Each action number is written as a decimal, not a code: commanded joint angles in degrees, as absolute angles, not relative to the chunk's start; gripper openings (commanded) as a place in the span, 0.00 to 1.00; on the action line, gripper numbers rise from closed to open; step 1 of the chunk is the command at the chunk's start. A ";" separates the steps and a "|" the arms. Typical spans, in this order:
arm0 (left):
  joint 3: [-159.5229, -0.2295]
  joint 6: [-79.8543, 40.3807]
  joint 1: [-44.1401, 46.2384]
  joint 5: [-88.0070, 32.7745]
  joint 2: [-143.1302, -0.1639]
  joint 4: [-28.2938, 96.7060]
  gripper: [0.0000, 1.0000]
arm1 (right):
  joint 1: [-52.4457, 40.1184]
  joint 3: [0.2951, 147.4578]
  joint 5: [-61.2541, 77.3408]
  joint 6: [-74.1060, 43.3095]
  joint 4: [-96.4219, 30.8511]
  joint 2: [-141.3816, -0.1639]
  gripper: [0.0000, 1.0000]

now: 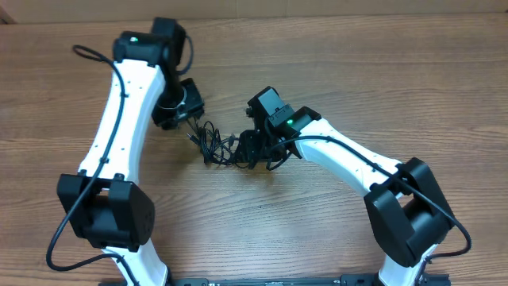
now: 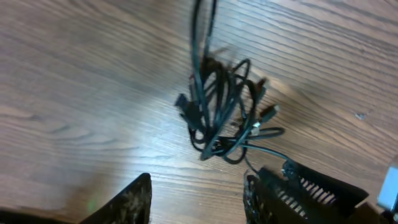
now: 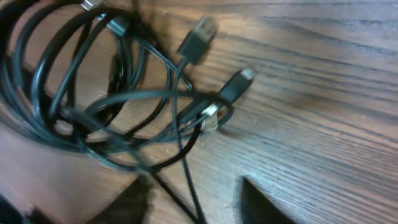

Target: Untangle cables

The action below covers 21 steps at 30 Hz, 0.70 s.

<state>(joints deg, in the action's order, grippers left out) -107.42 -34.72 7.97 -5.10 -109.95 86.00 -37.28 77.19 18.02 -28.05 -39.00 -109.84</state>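
the cables [image 1: 214, 147] lie in one loose black tangle near the middle of the wooden tabletop [image 1: 333, 63], between the two arms. in the right wrist view the cables [image 3: 93, 106] make several overlapping loops on the left side, and three small plugs come out from them to the right: one with a silver tip [image 3: 199, 31] points up, one dark plug [image 3: 239, 84] lies just below it, and one more silver-tipped plug [image 3: 211, 118] sits at the edge of the loops. the right claw [image 3: 196, 205] is directly above the right end of the tangle; its two fingers look blurred but they stand apart, wood shows between them, and two cords run through the gap without being pinched. in the left wrist view the bundle [image 2: 221, 115] lies on the wood ahead of the left claw [image 2: 199, 199], and two cords go away from it to the top edge. this claw is also parted, with only bare wood between the fingers, and it holds nothing. from overhead the left claw [image 1: 190, 123] is near the left end of the tangle, and the right claw [image 1: 250, 151] covers the right end.
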 commanded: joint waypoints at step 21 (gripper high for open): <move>-108.03 -23.73 9.50 -14.63 -110.26 86.61 0.55 | -37.39 99.88 28.88 -18.37 -54.35 -95.24 0.04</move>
